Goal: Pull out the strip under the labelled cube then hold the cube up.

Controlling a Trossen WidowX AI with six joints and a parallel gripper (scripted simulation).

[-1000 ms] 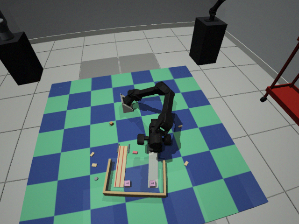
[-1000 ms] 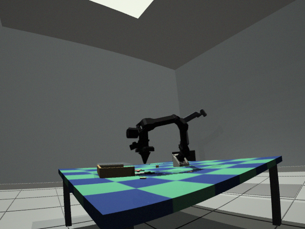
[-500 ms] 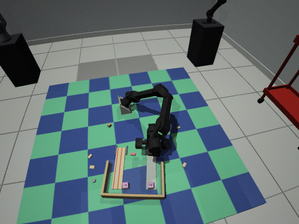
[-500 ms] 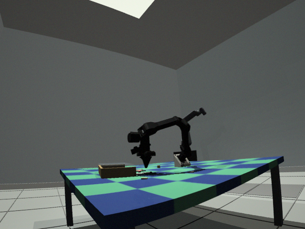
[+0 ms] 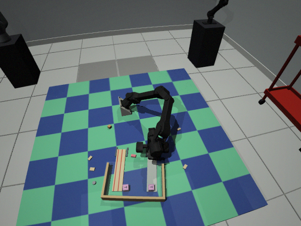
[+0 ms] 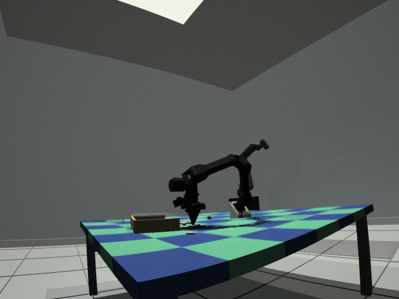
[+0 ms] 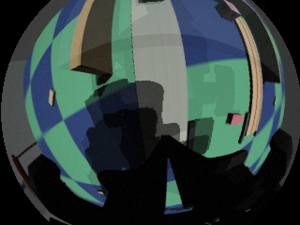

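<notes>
From my top camera, the nearest thing is the wooden frame (image 5: 133, 197), a three-sided wall open toward twelve o'clock. Inside its near end sit two pink cubes: one (image 5: 151, 187) on the near end of the grey strip (image 5: 152, 175) at the right, the other (image 5: 125, 187) on the mat just beside the near right corner of the striped strip (image 5: 119, 169) at the left. Both show a dark mark on top that I cannot read. Both strips run out through the open side, and the grey one's far end disappears beneath the gripper (image 5: 151, 157). That gripper points straight down with its jaws clenched together on nothing; the side camera shows the tips (image 6: 193, 222) meeting in a point right at the table (image 6: 225, 247). I cannot tell whether they press on the strip. A small red block (image 5: 133, 155) lies between the strips' far ends, tan bits lie scattered around, and at about eleven o'clock stands the arm's base (image 5: 125, 107).
</notes>
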